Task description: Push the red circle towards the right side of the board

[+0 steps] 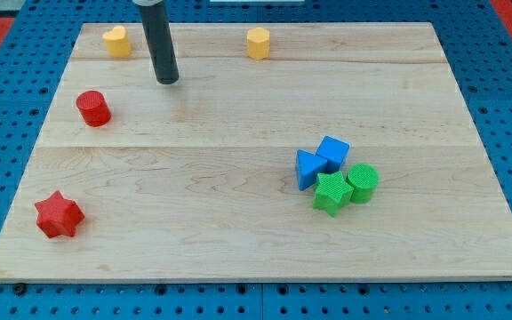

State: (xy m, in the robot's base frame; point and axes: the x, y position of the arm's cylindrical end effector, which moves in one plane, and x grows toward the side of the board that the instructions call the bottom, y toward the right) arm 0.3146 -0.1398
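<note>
The red circle stands near the left edge of the wooden board, in its upper half. My tip is on the board above and to the right of the red circle, a short way apart from it and not touching it. The dark rod rises from the tip to the view's top edge.
A yellow heart-shaped block and a yellow hexagon sit along the top edge. A red star is at lower left. At right of centre, a blue triangle, blue cube, green star and green circle cluster.
</note>
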